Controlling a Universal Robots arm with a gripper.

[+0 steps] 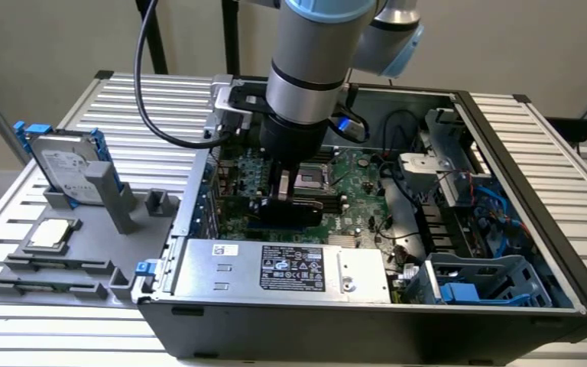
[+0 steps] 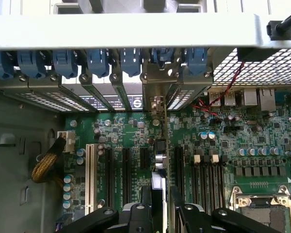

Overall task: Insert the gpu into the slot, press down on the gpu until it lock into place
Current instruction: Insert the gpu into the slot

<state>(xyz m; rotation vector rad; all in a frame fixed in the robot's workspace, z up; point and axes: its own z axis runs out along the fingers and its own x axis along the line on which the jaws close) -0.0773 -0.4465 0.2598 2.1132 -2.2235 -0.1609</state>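
- the arm reaches straight down into the open computer case, which lies on its side on a slatted metal table.
- the gripper sits low over the green motherboard, clamped on the gpu, a black card standing on edge directly under it.
- in the exterior view the gpu is between the processor socket behind it and the silver power-supply box in front of it, apart from the box.
- in the wrist view the gripper has its dark fingers pressed against both faces of the gpu, which is seen edge-on as a thin line across the motherboard.
- the card's far end meets the metal bracket openings at the case's rear wall, below a row of blue clips.
- black connector strips lie to one side of the card, with a white one beyond them. another black strip and the memory strips lie to the other side.
- i cannot tell whether the card's lower edge is fully seated in the board.
- outside the case, at the exterior view's left, a grey fixture holds a hard drive with blue rails upright, and a processor lies flat near it.
- a grey drive cage fills the case's near corner at the exterior view's right.
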